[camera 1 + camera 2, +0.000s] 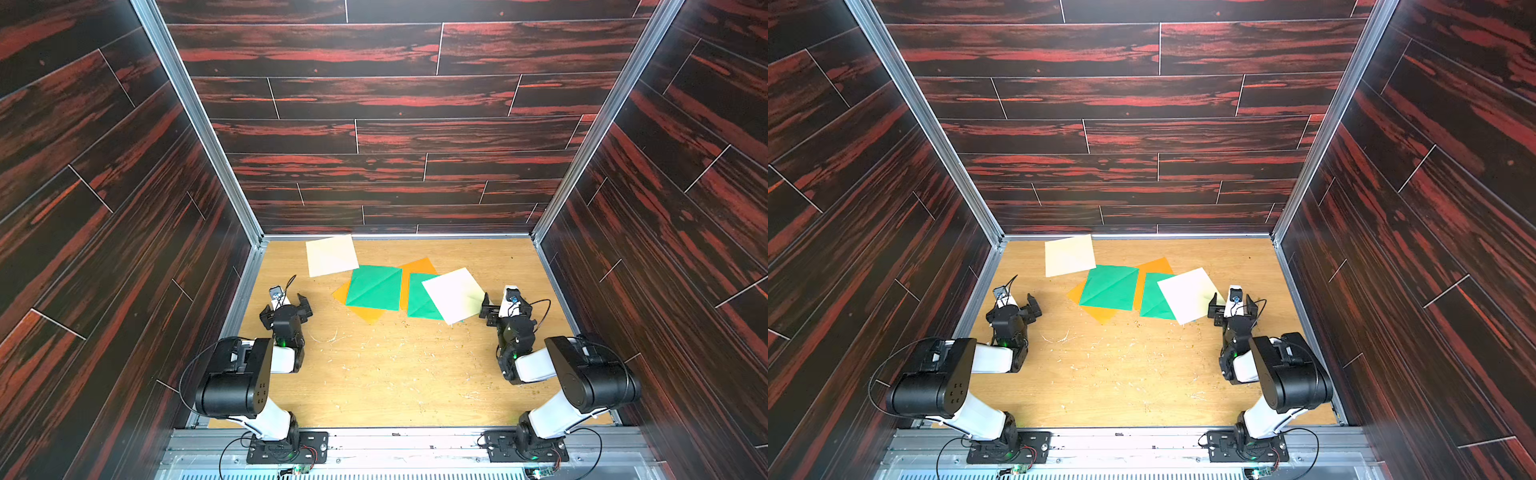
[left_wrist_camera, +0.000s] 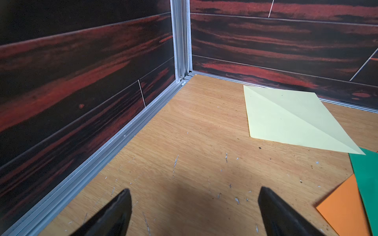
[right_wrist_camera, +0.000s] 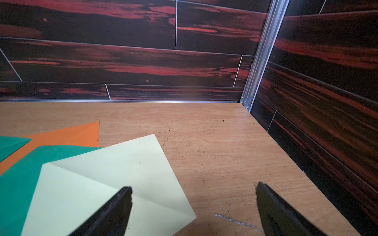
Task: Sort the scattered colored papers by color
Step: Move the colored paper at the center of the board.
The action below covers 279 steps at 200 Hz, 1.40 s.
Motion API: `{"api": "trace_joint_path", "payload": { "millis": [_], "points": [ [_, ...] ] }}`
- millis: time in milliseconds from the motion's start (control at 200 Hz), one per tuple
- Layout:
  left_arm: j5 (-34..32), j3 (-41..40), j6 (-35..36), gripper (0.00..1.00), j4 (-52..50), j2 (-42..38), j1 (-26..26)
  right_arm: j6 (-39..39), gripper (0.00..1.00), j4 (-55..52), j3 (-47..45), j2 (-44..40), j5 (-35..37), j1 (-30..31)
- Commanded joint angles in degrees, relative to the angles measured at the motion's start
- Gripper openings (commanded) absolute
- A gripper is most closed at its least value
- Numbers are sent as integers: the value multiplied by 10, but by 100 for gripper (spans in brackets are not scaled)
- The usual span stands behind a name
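Right claw [image 3: 193, 187]: released, jaws wide, nothing betw. them. Its finger [image 3: 110, 212] on the side toward the scene's middle hangs over the right corner of a cream-white creased square paper sheet [image 1: 453, 293]; well above, not touching. That sheet lies on a bright green square paper sheet [image 1: 419, 303], covering its right part. Left of that is a second green sheet [image 1: 374, 288] w/ a diag. crease. An orange square paper sheet [image 1: 417, 266] pokes out on the far side of the two greens and shows in the gap betw. them. A second orange sheet [image 1: 365, 315] peeks from under the left green one, near and left corners only.

Left claw [image 2: 195, 191]: also released, jaws wide, empty, over the bare tan wooden desk [image 2: 204, 132] at left, apart from the pile. Beyond it a second cream sheet [image 1: 331, 254] lies by the far wall [image 1: 395, 124], its near-right corner lapping onto the left green sheet.
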Motion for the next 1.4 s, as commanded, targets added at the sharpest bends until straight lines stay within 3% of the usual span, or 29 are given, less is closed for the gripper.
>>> {"api": "trace_joint_path", "payload": {
  "millis": [0,962,1072,1217,1308,1393],
  "points": [
    [0,1,6,100,8,0,-1,0,98,17,-2,-2,2,-2],
    [14,-9,18,100,15,-20,-5,-1,98,20,-2,-3,6,-1],
    [1,-11,28,100,-62,-119,-15,-3,98,-31,23,-22,67,13],
    [20,44,10,100,-285,-272,-18,-42,98,-241,147,-51,209,87],
    [21,103,-14,100,-392,-316,-19,-56,98,-333,230,-53,264,137],
    [31,163,-39,100,-477,-324,-19,-35,98,-448,312,-53,265,177]
  ]
}}
